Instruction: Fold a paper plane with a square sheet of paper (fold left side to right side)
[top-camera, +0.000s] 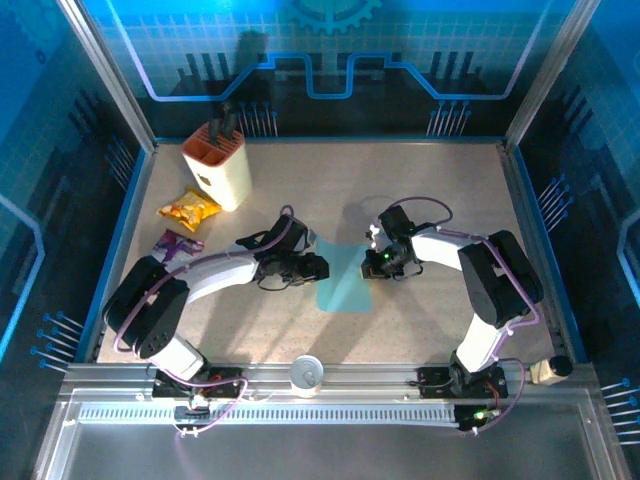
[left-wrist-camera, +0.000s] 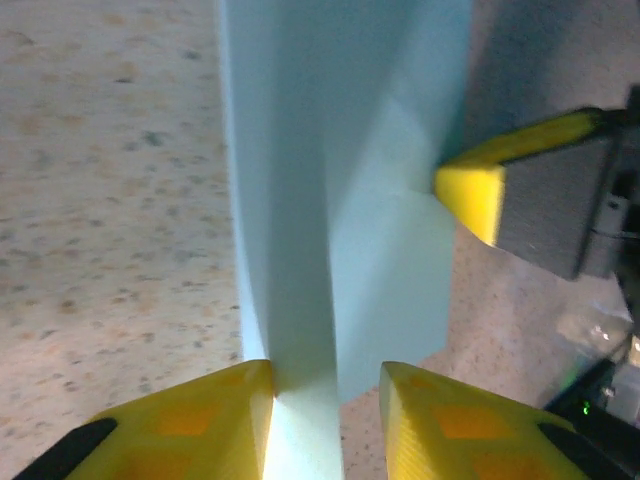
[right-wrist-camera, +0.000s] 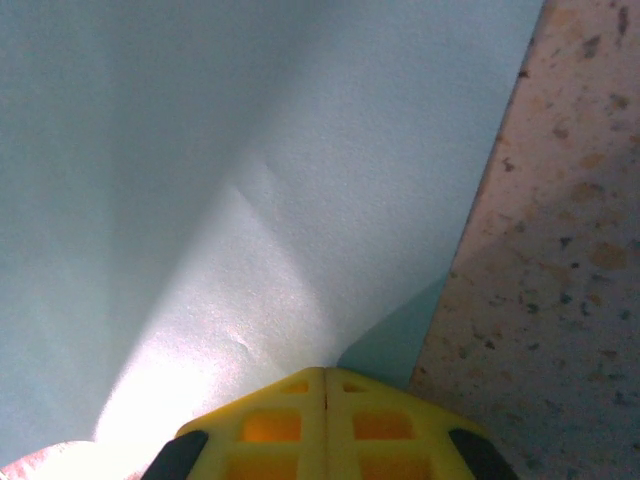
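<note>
The square sheet of paper (top-camera: 345, 288) is lying near-right of the knife block (top-camera: 222, 172), long axis running near to far. The left gripper (left-wrist-camera: 325, 385), spread, is straddling its raised block-side fold; the right gripper (right-wrist-camera: 325, 374), pressed together, is touching the edge away from the block.

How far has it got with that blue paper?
Done: one flap of the square sheet of paper is raised, not yet folded over. In hand: the left gripper, fingers apart, straddles a raised ridge; the shut right gripper touches its edge. Left: creasing flat, every plane fold.
</note>
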